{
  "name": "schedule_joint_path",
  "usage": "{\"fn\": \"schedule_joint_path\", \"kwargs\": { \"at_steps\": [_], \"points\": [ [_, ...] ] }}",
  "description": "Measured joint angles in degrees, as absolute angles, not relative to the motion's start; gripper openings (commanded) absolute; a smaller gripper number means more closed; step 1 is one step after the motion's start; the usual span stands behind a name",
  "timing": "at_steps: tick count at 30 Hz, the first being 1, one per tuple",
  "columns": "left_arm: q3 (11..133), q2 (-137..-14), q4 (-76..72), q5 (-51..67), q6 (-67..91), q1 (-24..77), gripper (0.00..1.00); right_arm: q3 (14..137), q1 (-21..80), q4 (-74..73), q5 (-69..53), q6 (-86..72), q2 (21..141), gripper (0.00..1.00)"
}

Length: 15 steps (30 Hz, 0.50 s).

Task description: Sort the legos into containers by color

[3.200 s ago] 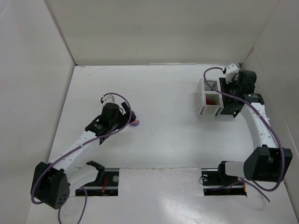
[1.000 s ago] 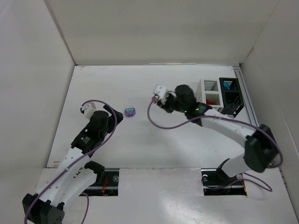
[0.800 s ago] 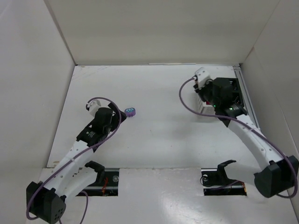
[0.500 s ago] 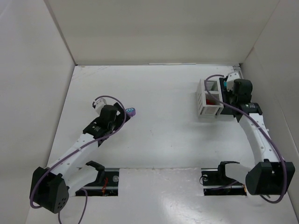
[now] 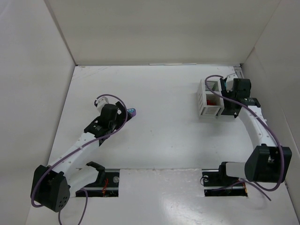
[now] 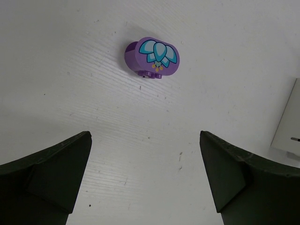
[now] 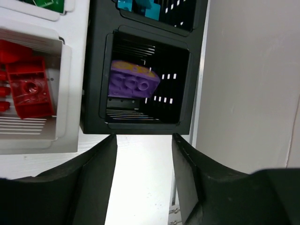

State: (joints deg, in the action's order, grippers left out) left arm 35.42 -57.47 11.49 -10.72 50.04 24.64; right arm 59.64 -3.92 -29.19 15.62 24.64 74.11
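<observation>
Pick-up step: your left gripper (image 6: 145,137) hung open just short of the purple lego (image 6: 152,58) on the table (image 6: 225,47) (untouched); you needed to advance, then close. Your right gripper (image 7: 144,140) gaped, empty, over the black bin (image 7: 96,70).

A purple lego (image 7: 133,82) lies inside the black container (image 7: 95,93), just beyond the parted end effector (image 7: 144,141).

A white table (image 5: 159,126) is boxed in by a plain pale back wall (image 5: 154,33), left wall (image 5: 28,93) and right wall (image 5: 281,56). Up close its surface shows fine ridges and a few dark specks (image 6: 180,153). A scuffed white panel (image 5: 159,197) lies along the near edge, with a dark left cutout (image 5: 110,180) and right cutout (image 5: 225,185).
</observation>
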Motion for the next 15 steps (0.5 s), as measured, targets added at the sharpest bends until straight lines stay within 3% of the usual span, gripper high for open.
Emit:
{"fn": "schedule_joint_path", "kwargs": {
  "at_steps": [2,9,15],
  "points": [
    [35.4,-57.5,11.4,-10.6,49.9,24.6,0.99,59.5,-3.9,-28.8,14.7,25.0,73.4,0.52],
    [35.4,-57.1,11.4,-10.5,49.3,24.6,0.99,59.5,-2.3,-27.0,9.5,28.5,68.5,0.72],
    [35.4,-51.0,13.4,-11.0,50.0,24.6,0.99,60.3,19.3,-18.9,-2.4,38.3,70.0,0.76]
  ]
}}
